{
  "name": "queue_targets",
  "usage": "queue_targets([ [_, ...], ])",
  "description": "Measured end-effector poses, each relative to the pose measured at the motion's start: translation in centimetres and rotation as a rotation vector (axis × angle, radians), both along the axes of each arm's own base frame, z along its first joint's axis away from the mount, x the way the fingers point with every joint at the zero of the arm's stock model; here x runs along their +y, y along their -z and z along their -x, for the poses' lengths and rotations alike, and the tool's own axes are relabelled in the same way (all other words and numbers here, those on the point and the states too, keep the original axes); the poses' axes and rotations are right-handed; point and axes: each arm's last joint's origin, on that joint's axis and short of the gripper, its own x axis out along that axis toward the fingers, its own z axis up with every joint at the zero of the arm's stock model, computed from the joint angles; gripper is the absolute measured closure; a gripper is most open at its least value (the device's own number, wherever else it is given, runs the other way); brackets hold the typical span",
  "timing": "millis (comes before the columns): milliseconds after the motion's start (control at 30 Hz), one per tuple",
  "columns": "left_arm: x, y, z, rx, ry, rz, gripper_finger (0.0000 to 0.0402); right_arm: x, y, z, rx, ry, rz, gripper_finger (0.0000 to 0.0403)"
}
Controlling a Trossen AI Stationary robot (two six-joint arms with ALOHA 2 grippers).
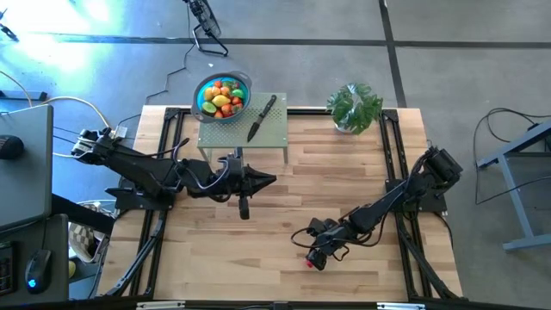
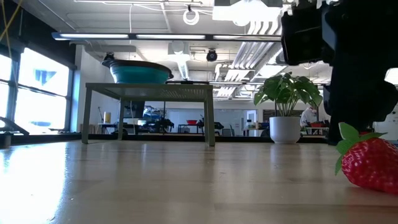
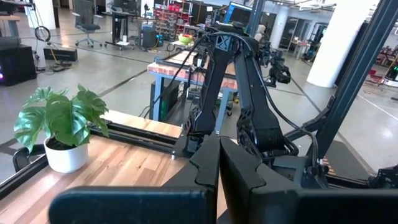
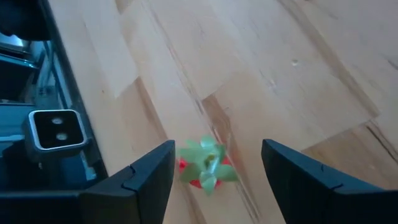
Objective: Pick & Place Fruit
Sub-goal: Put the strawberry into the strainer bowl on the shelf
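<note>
Red strawberry (image 4: 205, 167), half hidden, sits between the right gripper's (image 4: 214, 180) spread fingers.

Strawberry (image 4: 205, 167) between end effector (image 4: 214, 171) fingers

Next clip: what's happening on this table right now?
The right gripper is low over a toy strawberry lying on the wooden table near its front edge. Its jaws stand apart on either side of the berry and no grip shows yet. The left gripper waits mid-table with jaws shut, beside the small raised stand. That stand carries a blue bowl already holding mixed fruit, plus a black-handled knife. A potted plant sits at the back.
</note>
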Motion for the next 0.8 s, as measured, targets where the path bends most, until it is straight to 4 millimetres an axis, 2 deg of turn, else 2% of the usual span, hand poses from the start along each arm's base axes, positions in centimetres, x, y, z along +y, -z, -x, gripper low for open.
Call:
queue_targets([
  [400,0.00,0.01,0.00,-0.001,0.000,0.022,0.0392,0.38,0.68,-0.08,0.014,-0.015,-0.011,0.0176],
  [800,0.00,0.01,0.00,0.000,0.000,0.022,0.0392,0.42,0.79,0.12,0.048,-0.046,-0.032,0.0248],
])
